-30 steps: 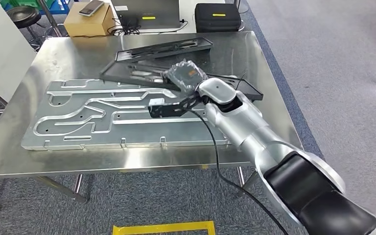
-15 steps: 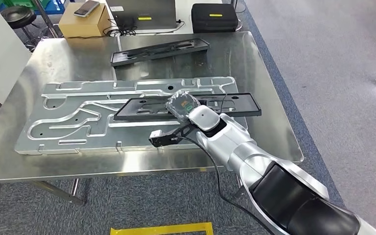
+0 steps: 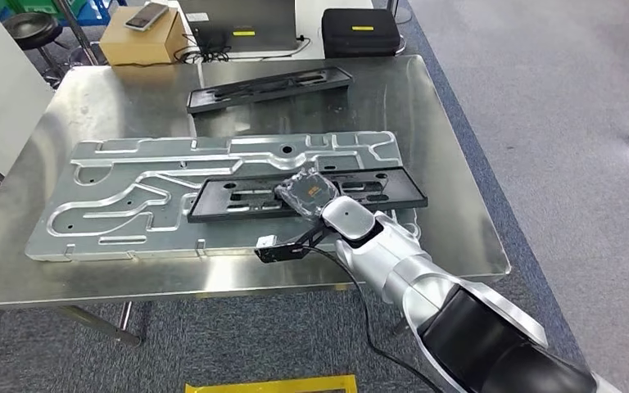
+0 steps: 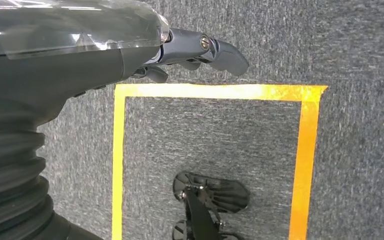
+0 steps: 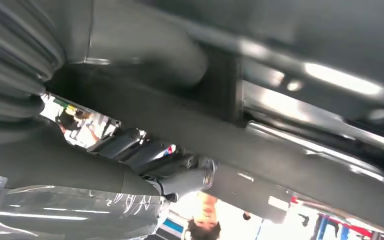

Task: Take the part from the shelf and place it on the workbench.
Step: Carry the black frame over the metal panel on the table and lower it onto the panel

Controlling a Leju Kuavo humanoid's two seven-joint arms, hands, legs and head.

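Observation:
A long black flat part (image 3: 237, 199) lies across the grooved aluminium plate (image 3: 123, 196) on the steel workbench (image 3: 450, 164); I cannot tell whether it rests on the plate or hangs just above it. My right hand (image 3: 307, 192), wrapped in clear plastic, grips the part near its middle. In the right wrist view the thick thumb (image 5: 145, 55) lies on one face of the part (image 5: 290, 150) and the dark fingers (image 5: 150, 155) on the other. My left hand (image 4: 195, 50) hangs above the grey carpet, holding nothing, its fingers loosely apart.
A second black part (image 3: 269, 86) lies at the workbench's far side. Behind the bench stand a cardboard box (image 3: 139, 41), a laptop (image 3: 242, 20) and a black case (image 3: 360, 31). Yellow tape (image 3: 270, 383) marks the floor in front. A person (image 5: 202, 227) stands in the background.
The camera shifted a little. My right hand has brought the black part from beside the far part toward the near side, and now it lies low over the plate's middle.

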